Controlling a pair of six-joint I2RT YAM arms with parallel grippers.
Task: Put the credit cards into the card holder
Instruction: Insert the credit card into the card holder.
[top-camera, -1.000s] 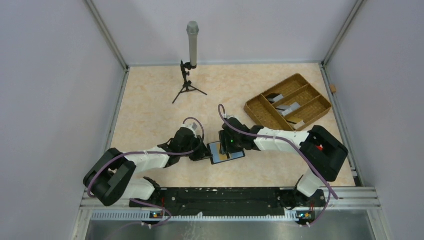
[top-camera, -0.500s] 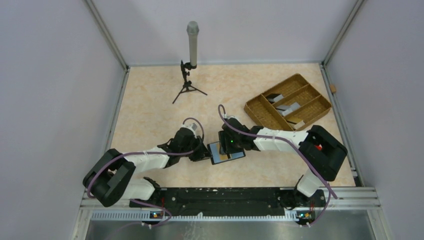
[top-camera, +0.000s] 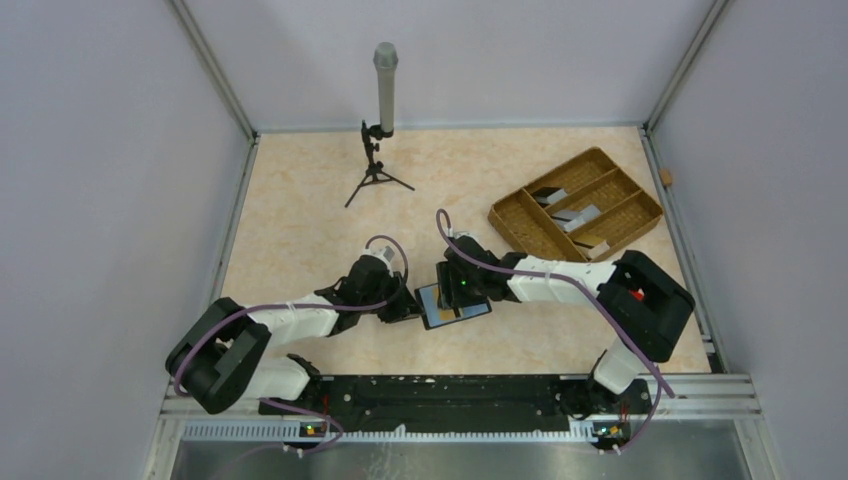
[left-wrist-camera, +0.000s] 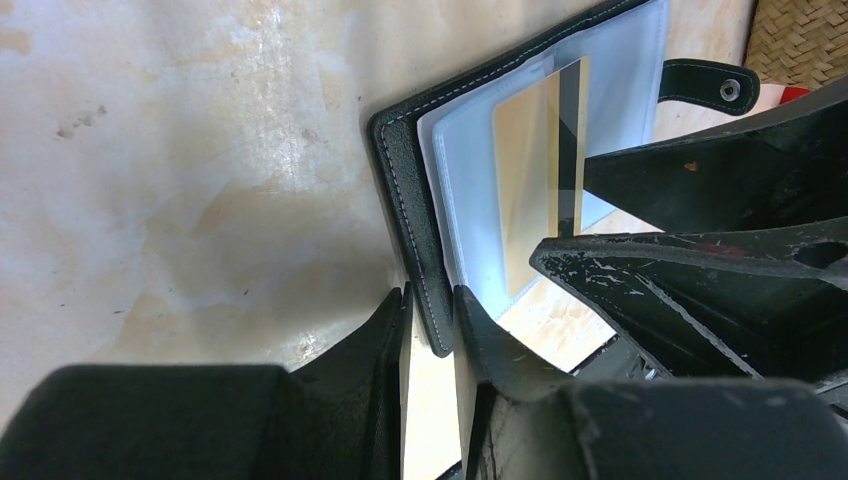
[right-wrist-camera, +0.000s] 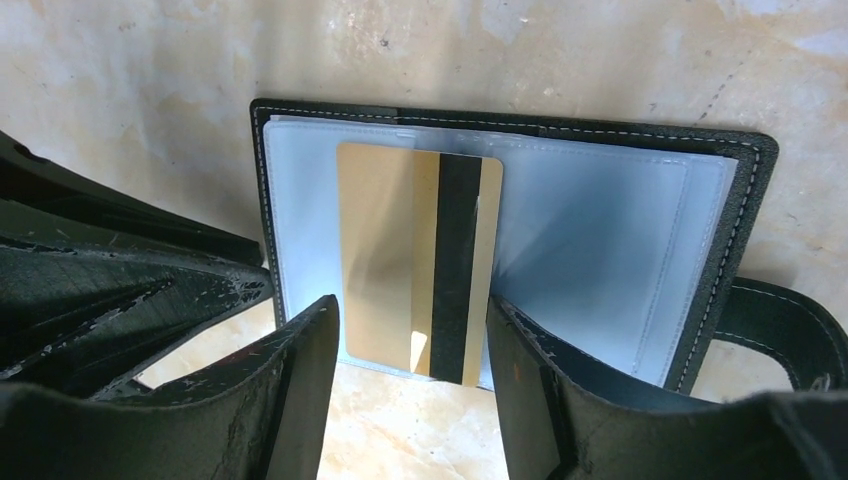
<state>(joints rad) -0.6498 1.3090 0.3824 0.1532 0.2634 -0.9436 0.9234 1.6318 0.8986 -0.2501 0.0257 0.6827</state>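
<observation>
Card holder (left-wrist-camera: 400, 190): edge is pinched by left gripper (left-wrist-camera: 430, 305), so held open. Card (right-wrist-camera: 410, 260): half-sleeved, flanked by right gripper (right-wrist-camera: 412, 305); grip cannot be told.

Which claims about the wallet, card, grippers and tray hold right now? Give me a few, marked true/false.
1. The wallet lies open on the table. True.
2. The left gripper pinches the wallet's cover edge. True.
3. The card between the right gripper's fingers is silver. False: it is gold with a black stripe.
4. The tray holds nothing. False: pale and dark flat items lie in its compartments.
</observation>
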